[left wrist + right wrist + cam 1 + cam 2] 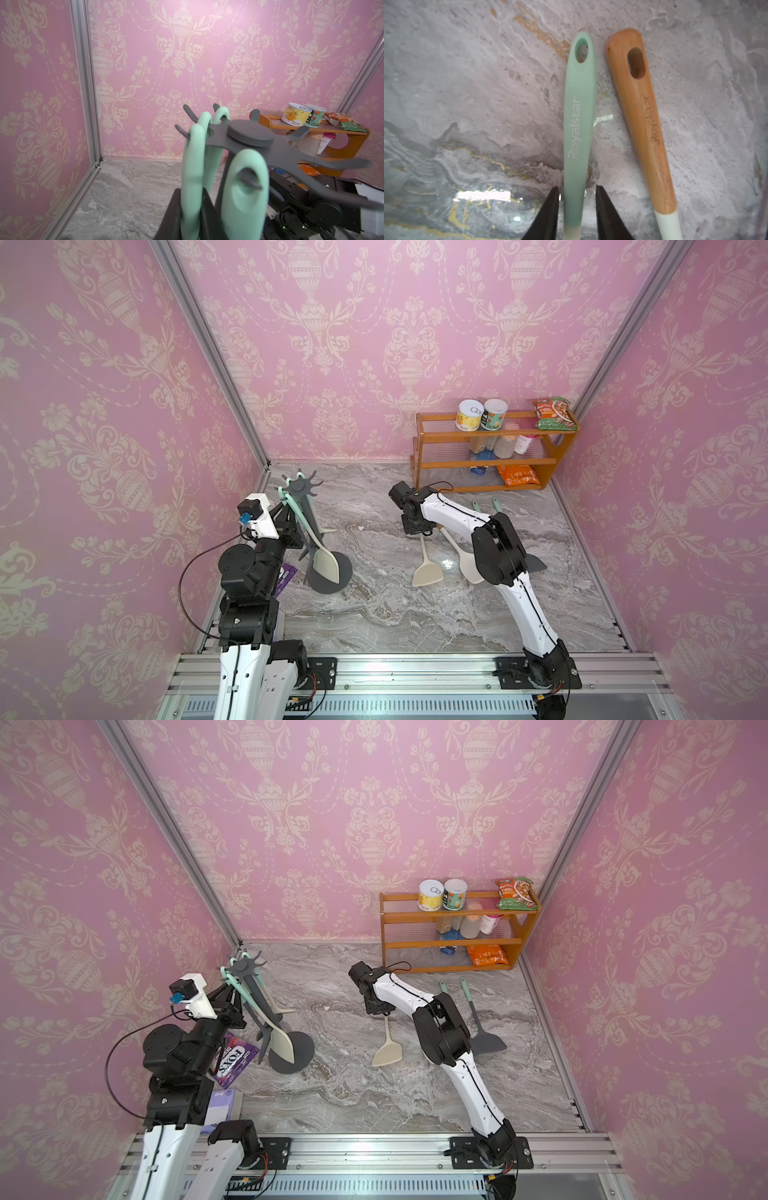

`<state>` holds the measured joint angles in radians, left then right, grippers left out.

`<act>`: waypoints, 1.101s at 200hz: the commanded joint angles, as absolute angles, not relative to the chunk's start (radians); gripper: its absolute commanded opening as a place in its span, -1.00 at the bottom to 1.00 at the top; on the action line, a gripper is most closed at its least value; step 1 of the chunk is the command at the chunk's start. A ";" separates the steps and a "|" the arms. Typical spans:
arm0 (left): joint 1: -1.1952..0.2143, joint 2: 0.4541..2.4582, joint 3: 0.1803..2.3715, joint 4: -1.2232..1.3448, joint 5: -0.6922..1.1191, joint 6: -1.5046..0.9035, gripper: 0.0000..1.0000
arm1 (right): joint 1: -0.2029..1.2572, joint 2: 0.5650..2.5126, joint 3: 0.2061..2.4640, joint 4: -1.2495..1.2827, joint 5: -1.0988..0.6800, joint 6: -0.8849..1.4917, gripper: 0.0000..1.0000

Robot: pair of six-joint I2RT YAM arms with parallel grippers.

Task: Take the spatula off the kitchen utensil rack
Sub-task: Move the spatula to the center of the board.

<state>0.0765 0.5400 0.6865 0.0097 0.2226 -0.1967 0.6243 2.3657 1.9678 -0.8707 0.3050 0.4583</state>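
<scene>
Spatula (426, 572): flat on bench (395, 622), off kitchen utensil rack (300, 488), which stands at its 9 o'clock. Long axis 12–6, blade at 6. Right tool (577, 188), nearer, straddles its handle, jaws narrowly parted. Left tool (190, 190) clamps a hanging mint handle (192, 158).

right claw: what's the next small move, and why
Probably close the right claw on the spatula handle. Its jaws stand slightly apart on either side of the mint-green spatula handle, which lies flat on the grey marbled tabletop beside a brown wooden handle, so it looks about to be gripped.
</scene>
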 commanded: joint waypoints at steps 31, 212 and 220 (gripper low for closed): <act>0.075 0.546 0.675 -0.017 0.215 -0.227 -1.00 | 0.601 2.356 1.819 -0.803 0.168 0.463 -0.58; 0.075 0.538 0.684 -0.031 0.209 -0.222 -1.00 | 0.444 2.271 1.626 -0.766 0.228 0.433 -1.00; 0.075 0.537 0.685 -0.031 0.210 -0.221 -1.00 | 0.436 2.273 1.631 -0.773 0.232 0.429 -1.00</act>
<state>0.0765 0.5430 0.6865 0.0128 0.2222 -0.1963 0.4763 2.2074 1.6741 -0.6373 0.1936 0.4526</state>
